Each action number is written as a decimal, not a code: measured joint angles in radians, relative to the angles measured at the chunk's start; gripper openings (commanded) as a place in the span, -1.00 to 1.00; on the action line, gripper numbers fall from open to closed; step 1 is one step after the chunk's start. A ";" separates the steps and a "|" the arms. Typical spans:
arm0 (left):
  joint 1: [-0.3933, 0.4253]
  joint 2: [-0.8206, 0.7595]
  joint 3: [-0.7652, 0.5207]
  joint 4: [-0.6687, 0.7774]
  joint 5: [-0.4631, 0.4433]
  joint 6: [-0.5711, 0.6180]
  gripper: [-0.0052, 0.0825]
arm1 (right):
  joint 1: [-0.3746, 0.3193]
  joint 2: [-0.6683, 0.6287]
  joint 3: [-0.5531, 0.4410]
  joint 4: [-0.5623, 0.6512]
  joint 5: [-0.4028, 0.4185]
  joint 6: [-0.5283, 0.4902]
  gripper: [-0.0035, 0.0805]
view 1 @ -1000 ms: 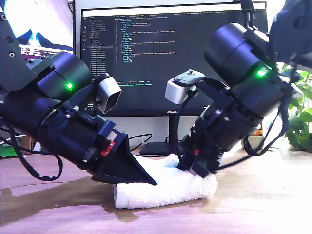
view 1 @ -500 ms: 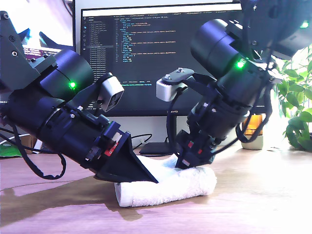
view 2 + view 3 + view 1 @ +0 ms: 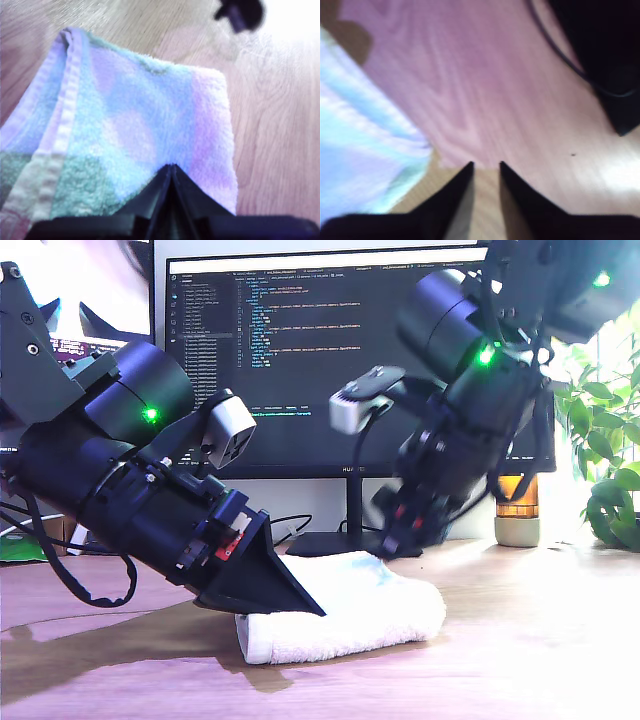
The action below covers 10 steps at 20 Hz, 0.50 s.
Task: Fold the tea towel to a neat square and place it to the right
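The tea towel [image 3: 350, 615] lies folded in a thick white bundle on the wooden table, in the middle of the exterior view. My first gripper [image 3: 318, 612] comes in from the exterior view's left; its black jaws form a shut wedge resting on that end of the towel. The first wrist view shows the shut tips [image 3: 171, 167] lying on top of the terry cloth [image 3: 150, 115], with no cloth seen pinched between them. My second gripper [image 3: 402, 540] hangs blurred above the towel's far side, clear of it. Its fingers [image 3: 486, 164] stand narrowly open over bare wood beside the towel's edge [image 3: 360, 165].
A monitor [image 3: 330, 340] stands behind the towel, its dark base [image 3: 320, 543] just beyond it; the base [image 3: 615, 75] and a cable [image 3: 560, 45] also show near my second gripper. An amber jar [image 3: 517, 515] and a plant [image 3: 615, 470] stand at the exterior view's right.
My second gripper has let go of the towel's end at the exterior view's right and risen off it, back toward the monitor. My first gripper has stayed on the towel.
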 measured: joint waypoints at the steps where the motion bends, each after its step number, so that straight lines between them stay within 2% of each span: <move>1: 0.000 0.000 0.000 0.000 0.000 0.000 -0.93 | 0.004 0.000 0.027 -0.046 -0.018 0.000 -0.94; 4: 0.000 0.000 0.000 0.002 0.000 0.007 -0.93 | 0.003 0.001 0.142 -0.208 -0.151 -0.028 -0.94; 5: 0.000 0.000 0.000 0.003 0.000 0.011 -0.93 | 0.003 0.002 0.184 -0.268 -0.216 -0.069 -0.94; 6: 0.000 0.000 0.000 0.005 0.000 0.011 -0.93 | 0.003 0.002 0.218 -0.327 -0.318 -0.121 -0.94; 8: 0.000 0.000 0.000 0.006 0.000 0.011 -0.93 | 0.003 0.002 0.244 -0.427 -0.464 -0.243 -0.94; 10: 0.000 -0.005 0.000 0.003 0.005 0.012 -0.93 | 0.003 0.003 0.237 -0.506 -0.554 -0.329 -0.94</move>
